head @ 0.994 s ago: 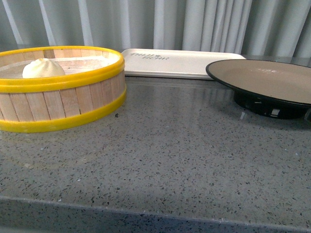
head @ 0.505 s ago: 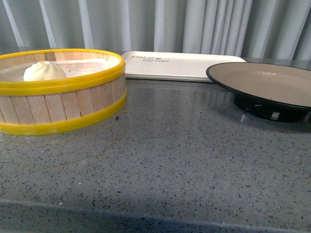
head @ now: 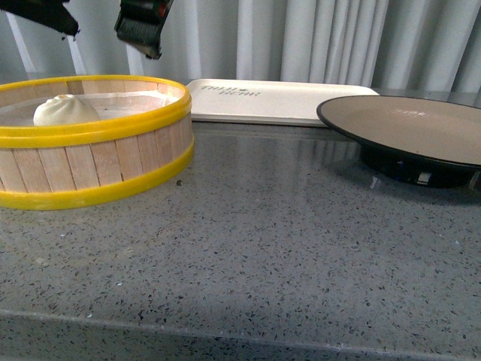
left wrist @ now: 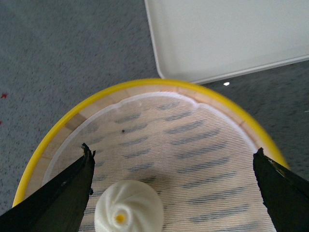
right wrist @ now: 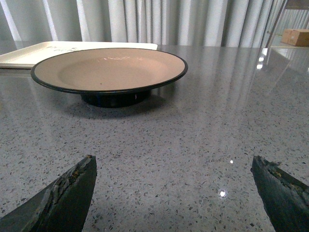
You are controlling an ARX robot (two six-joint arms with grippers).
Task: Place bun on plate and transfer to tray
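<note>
The cream-white bun point(head: 66, 110) sits inside the yellow-rimmed wooden steamer basket point(head: 113, 128) at the left. My left gripper point(head: 94, 26) is open and hangs above the basket, over the bun. In the left wrist view the bun point(left wrist: 128, 208) lies on the basket's cloth liner, close to one finger point(left wrist: 63, 193) of the open left gripper point(left wrist: 171, 193). The brown plate point(head: 409, 124) with a black rim stands empty at the right. The off-white tray point(head: 278, 98) lies empty behind. My right gripper point(right wrist: 174, 193) is open and low over the counter, short of the plate point(right wrist: 108, 67).
The grey speckled counter point(head: 263, 241) runs to a front edge near me. Grey curtains hang behind the tray. The tray also shows in the left wrist view point(left wrist: 227, 34) just past the basket rim point(left wrist: 159, 84). A cardboard box point(right wrist: 295, 36) sits far off beyond the plate.
My left gripper's fingers have come into the front view at the top, above the steamer basket. The bun, plate and tray have not moved.
</note>
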